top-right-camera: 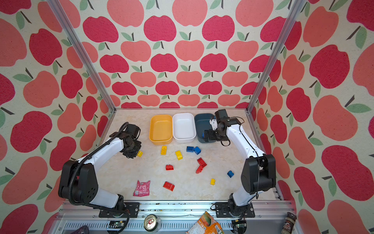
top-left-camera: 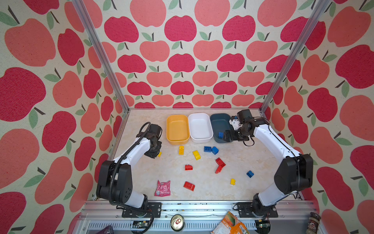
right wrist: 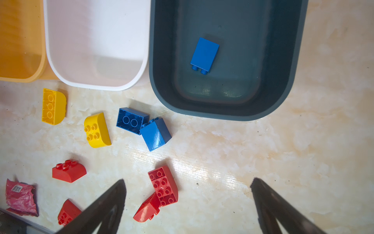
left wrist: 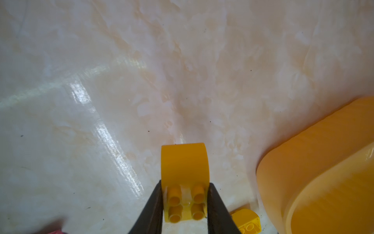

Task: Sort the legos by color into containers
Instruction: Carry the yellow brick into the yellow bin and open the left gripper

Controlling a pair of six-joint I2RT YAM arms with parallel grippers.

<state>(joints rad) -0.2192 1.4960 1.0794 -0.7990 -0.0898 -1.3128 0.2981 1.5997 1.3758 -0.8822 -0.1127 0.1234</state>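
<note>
Yellow plastic sits in the left tool (left wrist: 185,184): its two dark fingers press the flanks of a curved-top yellow brick (left wrist: 185,162), closed to the brick's width. The brick's long axis runs straight out from the wrist, rounded end leading, four studs facing the camera. In both top views this tool is over the worktop (top-left-camera: 202,195), left of the yellow-orange tub (top-left-camera: 178,141). Whether the brick is lifted clear I cannot tell.

The right tool (right wrist: 188,182) gapes wide and grips nothing, hovering at the near end of the dark blue-grey tub (right wrist: 222,113). One blue brick (right wrist: 204,53) lies on its side in that tub, long axis roughly along the tub's length, studs toward the near wall. The white tub (top-left-camera: 201,139) stands between the other two, all three lengthwise toward the back wall.

Just in front, a loose yellow brick (top-left-camera: 181,150) lies hollow side up, pointing at the yellow-orange tub. A second yellow brick (top-left-camera: 196,155) lies studs-up and slanted. A hollow-up blue brick (right wrist: 131,121) touches a tipped blue brick (right wrist: 155,134).

The pink-red foil packet (top-left-camera: 162,188) carries a white label, its print too small to read.
</note>
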